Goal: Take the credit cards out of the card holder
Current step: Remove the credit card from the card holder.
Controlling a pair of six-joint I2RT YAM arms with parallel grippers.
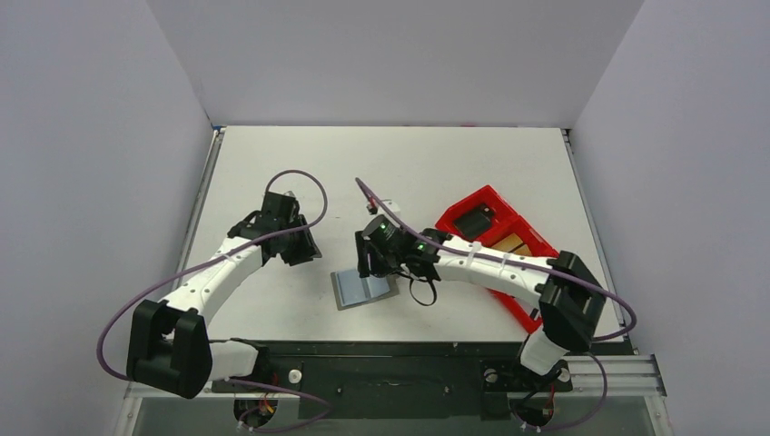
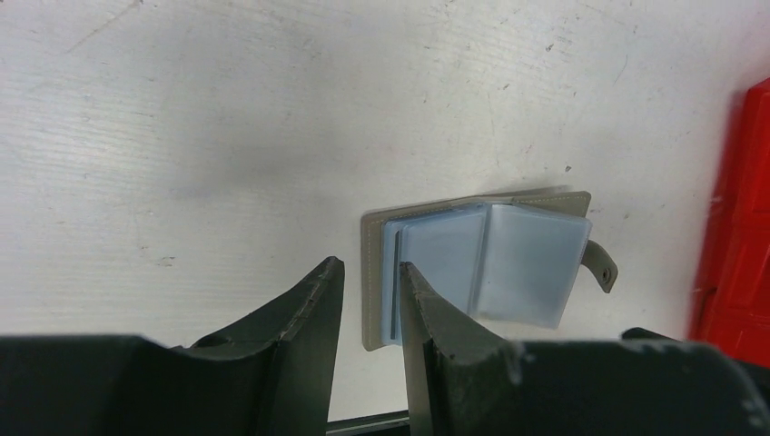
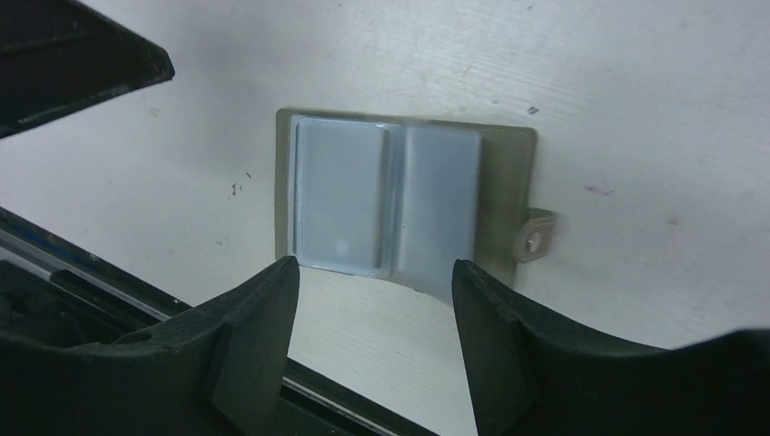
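**Lying open, nothing grasped**

Nearest us, the small flat grey bifold card holder [image 3: 399, 195] lies open on the white table [image 1: 272, 163], blue-grey pockets up. Our right gripper [image 3: 374, 265] hovers over it, jaws spread and empty. Our left gripper [image 2: 370, 268], jaws slightly parted, holds nothing. Farther right, a tan flat card [image 1: 512, 243] lies in the long red plastic tray [image 1: 490, 193].

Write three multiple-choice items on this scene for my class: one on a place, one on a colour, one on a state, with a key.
1. Seen from above, the red tray lies where from the card holder? A to its left; B to its right; C on it.
2. Its inner pockets are: A blue-grey; B green; C orange.
3. The card holder is: A folded shut; B lying open on the table; C lifted off it.
Key: 1 B, the top view shows the tray right of it; 2 A, both wrist views show it; 3 B, its pockets face up.
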